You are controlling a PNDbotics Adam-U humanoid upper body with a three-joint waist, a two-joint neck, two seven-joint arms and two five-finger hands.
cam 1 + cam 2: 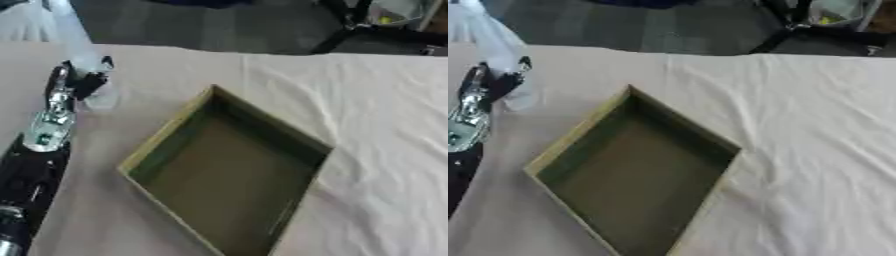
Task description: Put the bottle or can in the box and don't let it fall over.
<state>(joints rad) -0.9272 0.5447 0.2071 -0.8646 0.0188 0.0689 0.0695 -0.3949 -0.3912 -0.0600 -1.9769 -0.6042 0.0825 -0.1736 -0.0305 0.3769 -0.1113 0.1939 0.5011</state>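
Your left hand (80, 82) grips a clear bottle (74, 42), fingers curled round its lower part, holding it tilted above the cloth (376, 125). To the fingers' right, the box (153, 150) lies open and empty: the grasp looks done, the carry and upright set-down remain. Your right hand is out of view.

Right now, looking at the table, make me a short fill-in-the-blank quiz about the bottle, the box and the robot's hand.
1. The clear bottle is held by the robot's ____ hand.
2. The cardboard box holds ____.
3. The bottle is still ____ the box.
4. The table is covered with a ____ cloth.

Missing words: left; nothing; outside; white
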